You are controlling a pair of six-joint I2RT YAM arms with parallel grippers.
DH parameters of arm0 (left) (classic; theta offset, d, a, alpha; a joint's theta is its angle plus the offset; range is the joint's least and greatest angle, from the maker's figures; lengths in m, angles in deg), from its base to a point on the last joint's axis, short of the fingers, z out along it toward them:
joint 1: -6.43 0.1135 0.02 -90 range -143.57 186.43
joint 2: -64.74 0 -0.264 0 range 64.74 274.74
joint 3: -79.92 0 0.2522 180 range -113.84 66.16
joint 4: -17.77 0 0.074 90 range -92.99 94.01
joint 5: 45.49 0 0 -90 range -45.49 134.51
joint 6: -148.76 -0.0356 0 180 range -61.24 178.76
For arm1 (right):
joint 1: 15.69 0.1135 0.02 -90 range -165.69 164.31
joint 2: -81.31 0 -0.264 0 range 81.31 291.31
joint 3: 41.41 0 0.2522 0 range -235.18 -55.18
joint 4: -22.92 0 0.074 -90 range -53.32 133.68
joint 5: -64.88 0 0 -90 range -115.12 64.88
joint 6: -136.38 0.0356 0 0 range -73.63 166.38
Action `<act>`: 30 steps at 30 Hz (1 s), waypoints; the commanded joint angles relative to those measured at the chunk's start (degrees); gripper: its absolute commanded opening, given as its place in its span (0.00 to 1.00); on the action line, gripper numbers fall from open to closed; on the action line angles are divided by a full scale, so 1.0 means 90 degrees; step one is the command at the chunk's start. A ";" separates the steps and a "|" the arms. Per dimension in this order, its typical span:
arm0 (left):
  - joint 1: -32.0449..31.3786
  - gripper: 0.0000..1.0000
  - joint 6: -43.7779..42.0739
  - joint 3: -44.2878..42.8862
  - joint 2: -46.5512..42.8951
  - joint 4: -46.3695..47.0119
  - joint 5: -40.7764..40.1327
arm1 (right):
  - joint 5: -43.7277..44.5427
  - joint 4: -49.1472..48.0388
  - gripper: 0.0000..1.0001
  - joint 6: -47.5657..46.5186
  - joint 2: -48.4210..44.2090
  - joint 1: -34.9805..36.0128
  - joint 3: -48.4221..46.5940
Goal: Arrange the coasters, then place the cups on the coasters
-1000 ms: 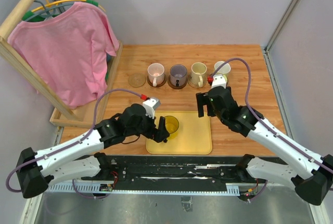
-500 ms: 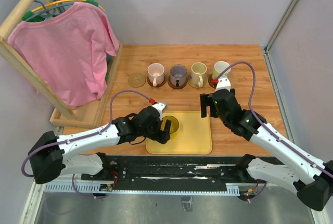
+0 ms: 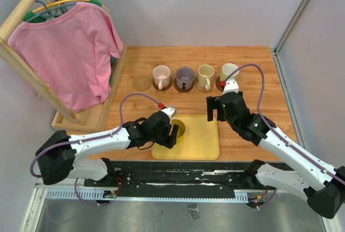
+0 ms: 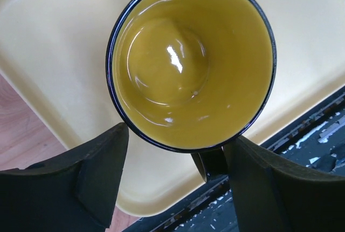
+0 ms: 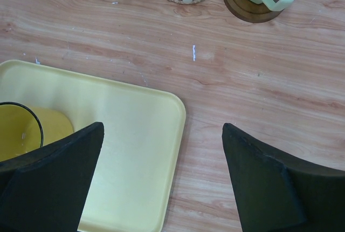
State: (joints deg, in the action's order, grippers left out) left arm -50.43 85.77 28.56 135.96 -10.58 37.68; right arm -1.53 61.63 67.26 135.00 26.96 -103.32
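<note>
On the near part of the surface [image 3: 245,54], a yellow cup [image 4: 194,65] is being carried upright by a yellow tray [image 3: 202,143], close to the tray's left edge. The cup is being straddled by the left hand [image 4: 178,135], whose fingers [image 4: 102,172] are being held apart on either side of the handle. Whether the cup is being pressed cannot be told. Over the tray's far right corner and the bare wood beside it, the right hand [image 5: 161,129] is being held with its fingers wide apart and nothing between them.

Farther back, four cups are being borne in a row by coasters [image 5: 232,2]: a pink cup [image 3: 161,74], a grey-purple cup [image 3: 185,75], a cream cup [image 3: 205,74] and a pale-green cup [image 3: 229,71]. Left of the row, a tan coaster [image 3: 142,82] is lying bare. At the far left, a pink shirt [image 3: 70,48] is being hung on a wooden rack [image 3: 24,8].
</note>
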 commanded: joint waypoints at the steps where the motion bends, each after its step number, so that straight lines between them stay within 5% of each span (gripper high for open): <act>1: -0.0063 0.72 -0.0139 -0.0086 0.0191 0.0043 -0.0390 | -0.0110 -0.0195 0.92 -0.0053 0.0042 -0.0121 0.0082; 30: -0.0063 0.52 -0.0551 -0.0113 0.0322 0.0193 -0.0699 | -0.0367 -0.0374 0.92 -0.0008 0.0283 -0.0130 0.0090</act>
State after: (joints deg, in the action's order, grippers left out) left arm -50.70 81.57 28.53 138.93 -10.75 32.30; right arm -4.57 59.18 67.28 137.43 26.83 -102.53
